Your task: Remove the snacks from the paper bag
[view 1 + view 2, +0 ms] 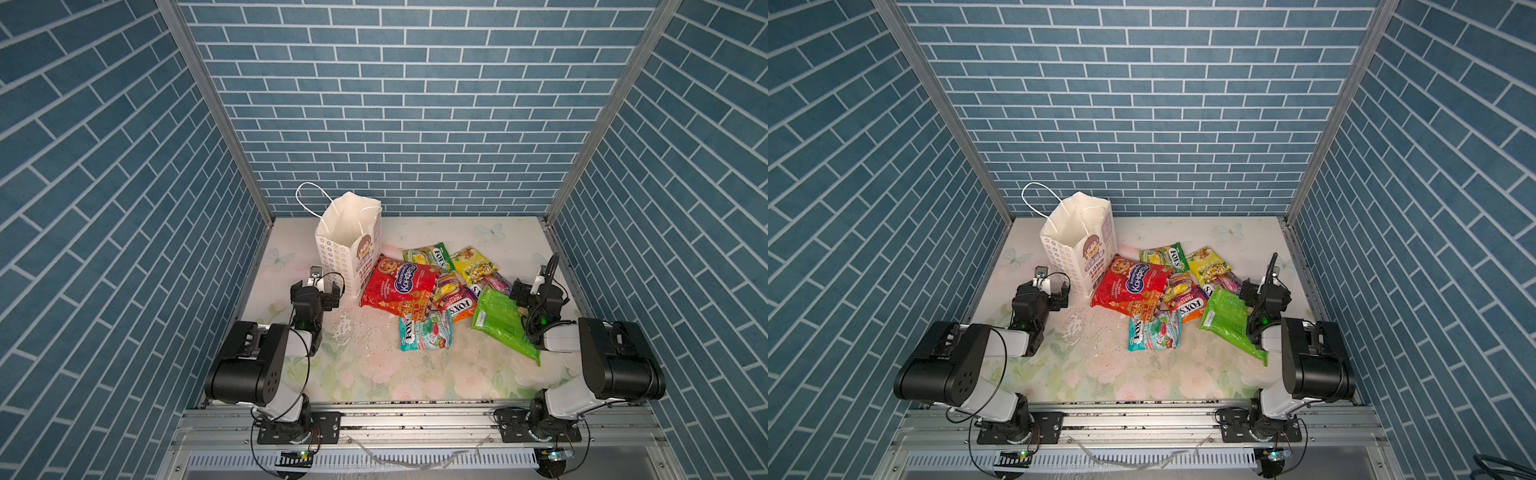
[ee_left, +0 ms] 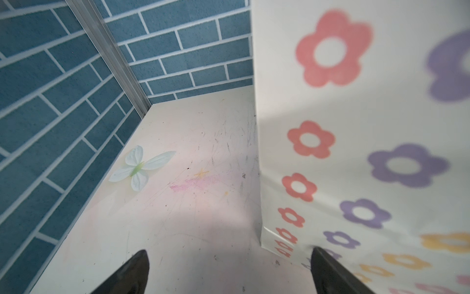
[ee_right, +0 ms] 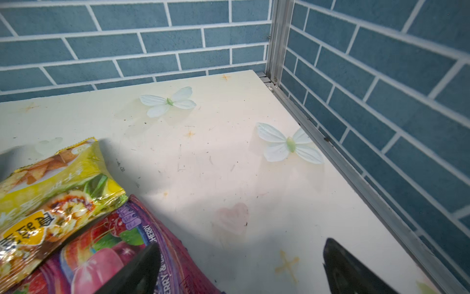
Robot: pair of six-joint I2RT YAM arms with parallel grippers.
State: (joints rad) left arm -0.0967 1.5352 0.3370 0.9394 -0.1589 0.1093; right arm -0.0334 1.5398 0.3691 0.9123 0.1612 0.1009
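Top views: paper bag (image 1: 337, 252) upright, snacks (image 1: 451, 297) out on table (image 1: 374, 365)

Paper bag stands back left, mouth open. Snacks (seven packets, overlapping) lie heaped just right of it. Left gripper (image 2: 229, 254) sits beside the paper bag and right gripper (image 3: 239, 245) beside the heap, both spread wide, empty.

The bag (image 1: 332, 255) is matt white paper. The packets (image 1: 395, 291) are glossy, crinkled plastic film. The surface (image 1: 415, 374) looks smooth, with a slight sheen and fine scuffs. The corner posts (image 1: 216, 112) are brushed metal, and the walls (image 1: 415, 83) look matt and grainy.
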